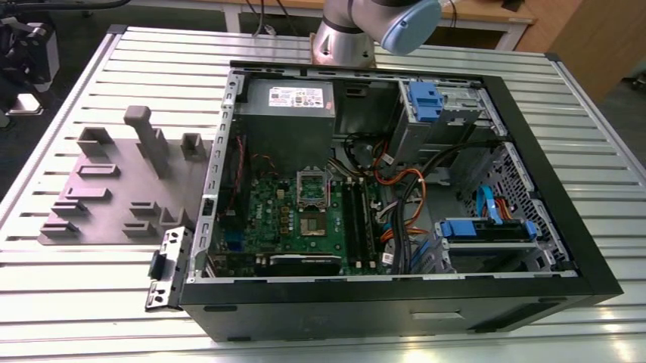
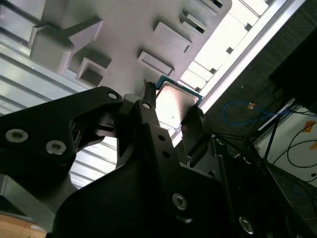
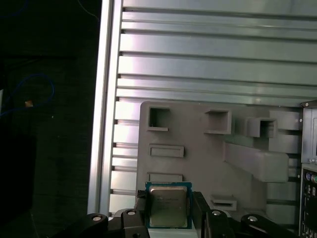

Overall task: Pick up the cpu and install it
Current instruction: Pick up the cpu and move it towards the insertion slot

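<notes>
The gripper (image 3: 168, 210) was clamped tight on the cpu (image 3: 168, 204), squeezing it from both sides. The cpu was up in the air, above the grey tray (image 3: 198, 161) with little blocks.

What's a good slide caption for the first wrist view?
The jaws grip the cpu over the grey slotted tray on the ribbed aluminium table.

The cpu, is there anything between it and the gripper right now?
Nothing visible does. In both wrist views the cpu sits inside the gripper, with a finger close against each of two opposite edges, and the grey fixture plate lies beyond it.
</notes>
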### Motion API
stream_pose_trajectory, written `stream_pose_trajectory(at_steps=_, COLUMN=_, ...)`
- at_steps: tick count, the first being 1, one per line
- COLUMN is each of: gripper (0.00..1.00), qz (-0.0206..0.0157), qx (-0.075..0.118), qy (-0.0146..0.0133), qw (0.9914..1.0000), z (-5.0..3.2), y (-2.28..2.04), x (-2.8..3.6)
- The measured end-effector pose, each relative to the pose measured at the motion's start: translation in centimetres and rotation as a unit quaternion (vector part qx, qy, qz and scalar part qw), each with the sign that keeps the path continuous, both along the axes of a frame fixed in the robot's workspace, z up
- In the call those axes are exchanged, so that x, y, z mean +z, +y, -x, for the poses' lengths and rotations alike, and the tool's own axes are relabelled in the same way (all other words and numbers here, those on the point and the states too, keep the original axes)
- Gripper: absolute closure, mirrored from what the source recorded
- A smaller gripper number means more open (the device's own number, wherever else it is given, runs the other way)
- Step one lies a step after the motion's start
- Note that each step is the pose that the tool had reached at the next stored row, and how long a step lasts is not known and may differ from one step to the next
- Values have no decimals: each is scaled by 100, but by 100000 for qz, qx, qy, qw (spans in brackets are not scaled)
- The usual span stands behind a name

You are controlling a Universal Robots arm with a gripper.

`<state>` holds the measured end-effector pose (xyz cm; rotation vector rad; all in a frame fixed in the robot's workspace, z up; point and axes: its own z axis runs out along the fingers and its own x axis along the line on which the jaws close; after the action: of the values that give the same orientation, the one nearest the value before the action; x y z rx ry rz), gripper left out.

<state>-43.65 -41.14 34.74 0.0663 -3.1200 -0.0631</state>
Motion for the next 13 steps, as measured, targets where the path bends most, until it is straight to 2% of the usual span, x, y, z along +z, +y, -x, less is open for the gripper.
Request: stream_pose_trajectory(at_steps=13, gripper=55, qz=-2, qx=-1, qy=0, qw=100000, z=0, y=0, x=34)
